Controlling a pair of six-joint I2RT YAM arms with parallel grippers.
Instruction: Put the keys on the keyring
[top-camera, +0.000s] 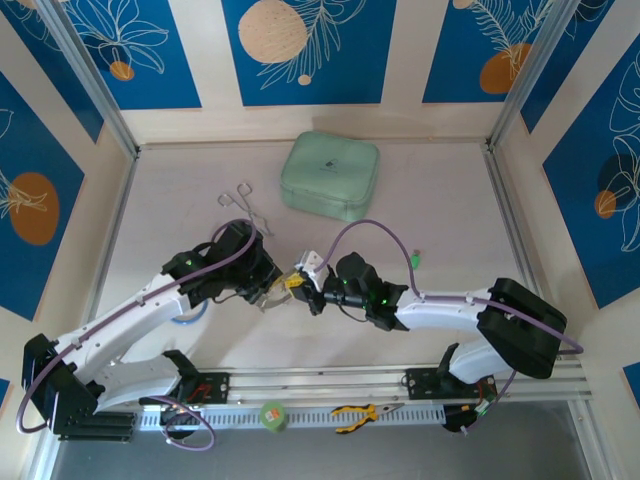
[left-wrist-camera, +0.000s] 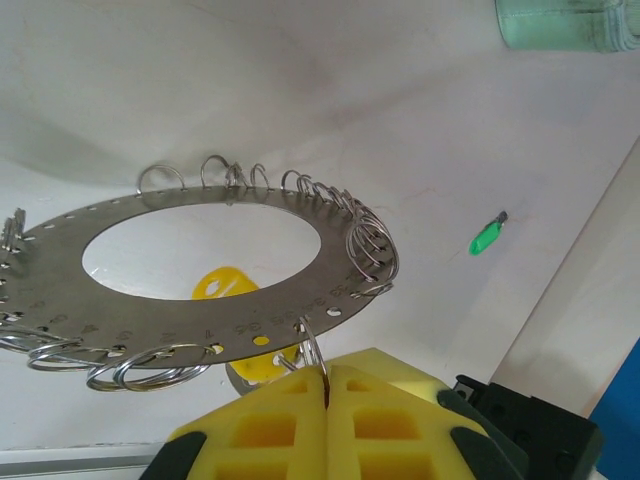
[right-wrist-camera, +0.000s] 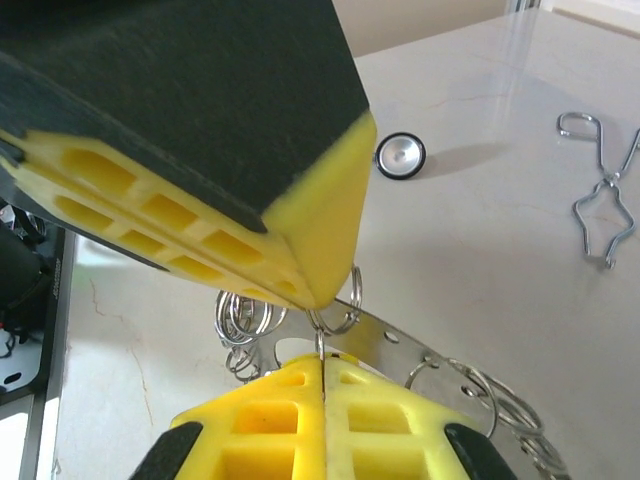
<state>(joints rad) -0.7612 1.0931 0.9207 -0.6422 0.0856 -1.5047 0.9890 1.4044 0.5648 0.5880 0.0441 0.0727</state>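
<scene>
Closed green case (top-camera: 330, 176) lies beyond the held keyring (left-wrist-camera: 345, 270)

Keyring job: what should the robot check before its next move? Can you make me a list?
1. Left gripper shut on a loop of the keyring: ok.
2. Right gripper shut on a loop: ok.
3. Keyring held between both grippers: ok.
4. Yellow key hooked onto a loop: cannot tell; it shows through the ring's hole.
5. Green key on the keyring: not ok; it lies alone on the table.
</scene>
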